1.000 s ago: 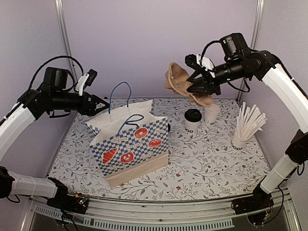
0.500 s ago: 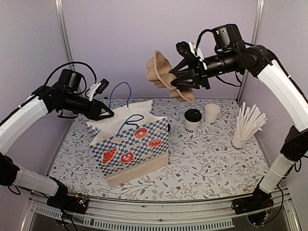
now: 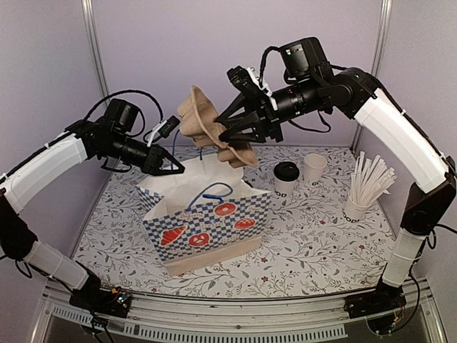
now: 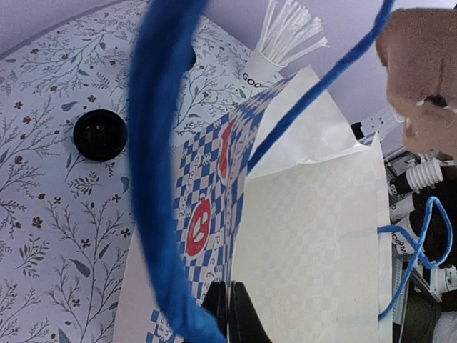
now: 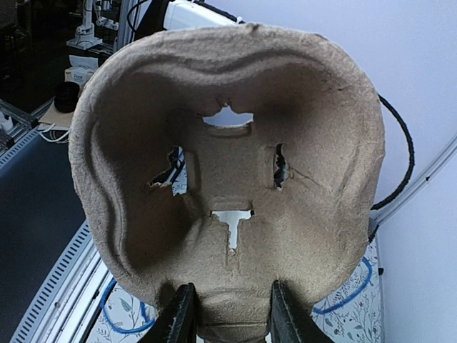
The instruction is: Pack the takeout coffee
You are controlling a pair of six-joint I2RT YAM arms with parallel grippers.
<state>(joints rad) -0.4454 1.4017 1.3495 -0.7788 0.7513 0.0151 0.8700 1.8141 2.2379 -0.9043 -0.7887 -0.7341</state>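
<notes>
The right gripper is clamped on one edge of a brown pulp cup carrier, holding it tilted in the air above the open mouth of the checkered paper bag. The left gripper is pinched together on the bag's far-left rim, beside a blue handle. The takeout coffee stands upright on the table, right of the bag. A strip of bare table separates the two, and a lidless cup stands just beside the coffee on its right.
</notes>
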